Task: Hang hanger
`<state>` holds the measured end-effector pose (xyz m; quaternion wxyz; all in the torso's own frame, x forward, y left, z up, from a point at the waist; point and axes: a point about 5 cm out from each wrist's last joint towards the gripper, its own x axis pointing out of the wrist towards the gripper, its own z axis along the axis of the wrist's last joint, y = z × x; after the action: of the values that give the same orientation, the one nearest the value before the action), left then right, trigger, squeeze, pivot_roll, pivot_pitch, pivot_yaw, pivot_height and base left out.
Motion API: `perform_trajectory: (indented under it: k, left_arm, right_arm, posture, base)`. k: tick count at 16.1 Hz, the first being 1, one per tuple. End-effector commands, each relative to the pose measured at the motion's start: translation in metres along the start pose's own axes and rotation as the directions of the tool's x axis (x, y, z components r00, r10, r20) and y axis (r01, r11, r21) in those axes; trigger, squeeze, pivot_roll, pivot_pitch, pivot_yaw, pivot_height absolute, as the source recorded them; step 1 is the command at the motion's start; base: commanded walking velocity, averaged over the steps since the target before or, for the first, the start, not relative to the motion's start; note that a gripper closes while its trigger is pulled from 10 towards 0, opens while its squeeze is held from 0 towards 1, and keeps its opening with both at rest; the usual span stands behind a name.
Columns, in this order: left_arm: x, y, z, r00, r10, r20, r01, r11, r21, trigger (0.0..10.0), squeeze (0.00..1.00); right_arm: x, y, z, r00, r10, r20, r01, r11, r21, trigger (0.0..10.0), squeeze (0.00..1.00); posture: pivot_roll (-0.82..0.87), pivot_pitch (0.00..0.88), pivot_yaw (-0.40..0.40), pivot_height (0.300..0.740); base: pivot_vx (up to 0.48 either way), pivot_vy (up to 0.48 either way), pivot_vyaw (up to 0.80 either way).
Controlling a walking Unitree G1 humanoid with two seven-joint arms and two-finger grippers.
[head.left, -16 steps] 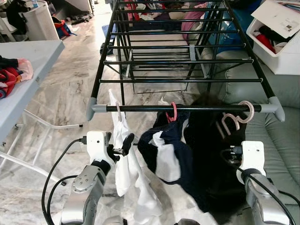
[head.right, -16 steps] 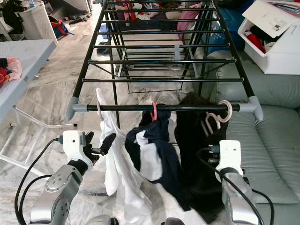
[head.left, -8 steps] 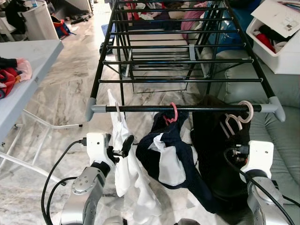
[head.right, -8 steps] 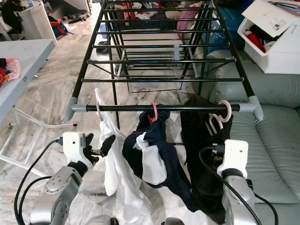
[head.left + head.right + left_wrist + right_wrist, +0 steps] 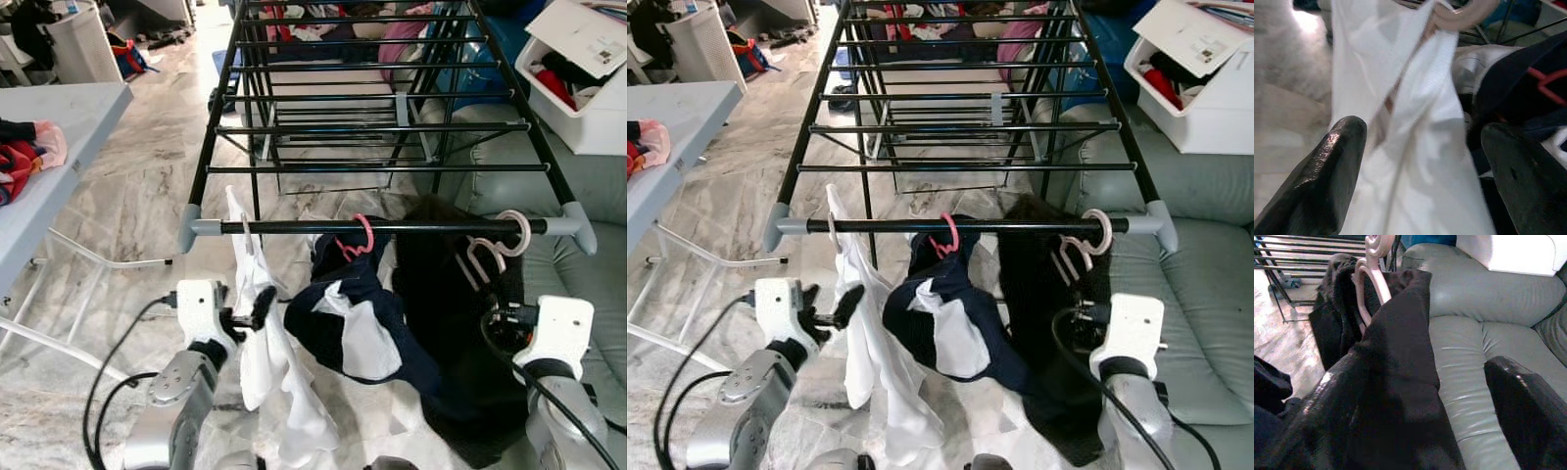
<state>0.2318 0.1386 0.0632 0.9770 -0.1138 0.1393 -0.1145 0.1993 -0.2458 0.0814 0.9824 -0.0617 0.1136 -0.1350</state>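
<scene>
where the black metal drying rack [image 5: 382,127] stands over the marble floor [image 5: 137,196], its nearest black rail with grey end caps [image 5: 294,226] carries three hangers:
white garment: a long white cloth [image 5: 265,343] hangs from a pale hanger [image 5: 246,235] hooked near the rail's left end.
navy garment: a navy-and-white top [image 5: 358,328] hangs bunched and tilted from a red plastic hanger [image 5: 355,240] hooked at the rail's middle.
black garment: a black cloth [image 5: 451,323] hangs from a pale pink plastic hanger [image 5: 495,245] whose hook sits over the rail near its right end.
left gripper [image 5: 1422,171]: low and left of the rail, black fingers [image 5: 1327,176] spread apart on either side of the white cloth, not closed on it.
right gripper [image 5: 1425,421]: low beside the black cloth, under the pink hanger; fingers [image 5: 1528,406] spread wide with the black cloth lying between them, nothing clamped.
sofa: a grey-green leather sofa [image 5: 588,264] sits just right of the rack, behind the right arm.
table: a pale grey table [image 5: 69,127] stands at the left, with red and pink clothes [image 5: 24,157] on it.
bin: a white lidded box [image 5: 578,88] holding red and dark clothes rests on the sofa's far end.
far rails: more clothes [image 5: 392,29] lie beyond and below the rack's far end.
</scene>
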Motion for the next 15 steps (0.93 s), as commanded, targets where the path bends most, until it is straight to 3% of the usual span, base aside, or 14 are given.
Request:
perform_trajectory:
  k: [1,10,13,14,15]
  left_arm:
    - [-0.001,0.002,0.002,1.0,0.011,0.012,-0.012,1.0,0.027,10.0,0.0]
    - [-0.002,0.008,0.004,0.998,0.038,0.041,-0.041,0.996,0.076,10.0,0.0]
    - [-0.007,0.013,0.002,0.997,0.059,0.04,-0.062,0.995,0.076,10.0,0.0]
    - [-0.006,0.013,0.002,0.998,0.058,0.039,-0.061,0.995,0.075,10.0,0.0]
    - [-0.006,0.013,0.002,0.998,0.055,0.038,-0.057,0.996,0.074,10.0,0.0]
  right_arm:
    - [-0.002,0.001,0.008,0.999,0.0,0.041,0.0,1.0,-0.004,10.0,1.0]
    - [-0.007,-0.001,0.016,0.997,-0.019,0.081,0.021,1.0,-0.016,10.0,1.0]
    - [-0.014,-0.002,0.012,0.997,0.031,0.068,-0.028,0.999,-0.047,10.0,1.0]
    - [-0.013,-0.002,0.012,0.997,0.034,0.068,-0.031,0.998,-0.05,10.0,0.93]
    - [-0.013,-0.002,0.013,0.997,0.031,0.069,-0.028,0.998,-0.049,10.0,0.58]
  posture:
    - [-0.08,0.0,0.041,0.74]
    - [-0.08,0.0,0.038,0.74]
    - [-0.07,0.0,0.036,0.74]
    - [-0.07,0.0,0.035,0.74]
    - [-0.07,0.0,0.037,0.74]
  base:
    - [0.0,0.0,0.0]
    - [0.0,0.0,0.0]
    - [0.0,0.0,0.0]
    - [0.0,0.0,0.0]
    - [0.0,0.0,0.0]
